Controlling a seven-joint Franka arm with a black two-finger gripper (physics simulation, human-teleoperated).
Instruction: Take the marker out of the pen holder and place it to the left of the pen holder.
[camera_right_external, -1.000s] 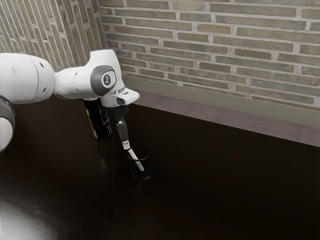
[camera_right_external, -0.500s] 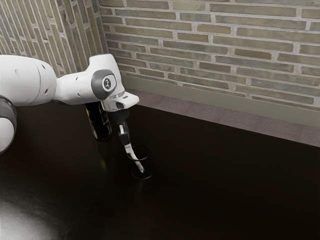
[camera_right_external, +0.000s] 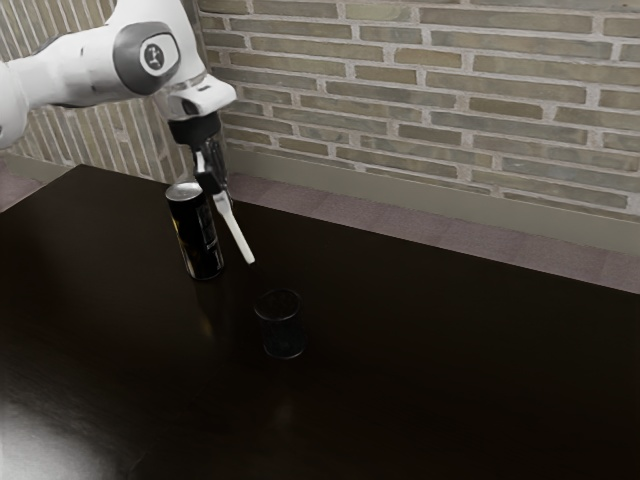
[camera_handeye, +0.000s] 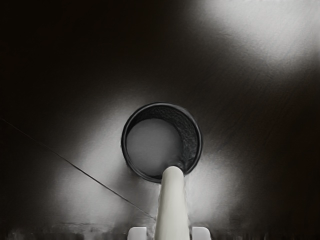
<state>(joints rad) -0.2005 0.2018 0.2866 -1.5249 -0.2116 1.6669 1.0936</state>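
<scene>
left: tall black cylindrical can with silver top (camera_right_external: 198, 238), upright; i should swing wide of it. next, my black two-finger gripper (camera_right_external: 217, 190), closed on the slim white rod-shaped marker (camera_right_external: 236, 232), tilted in mid-air. rightmost: round, dark, open-topped pen holder (camera_right_external: 281, 338), upright, marker out of it. best done: travel high to the holder's left, tip marker flatter, lower softly, release on contact.

white marker (camera_right_external: 236, 231) slanting in midair, apart from dark, round pen holder (camera_right_external: 281, 335), holder upright
</scene>
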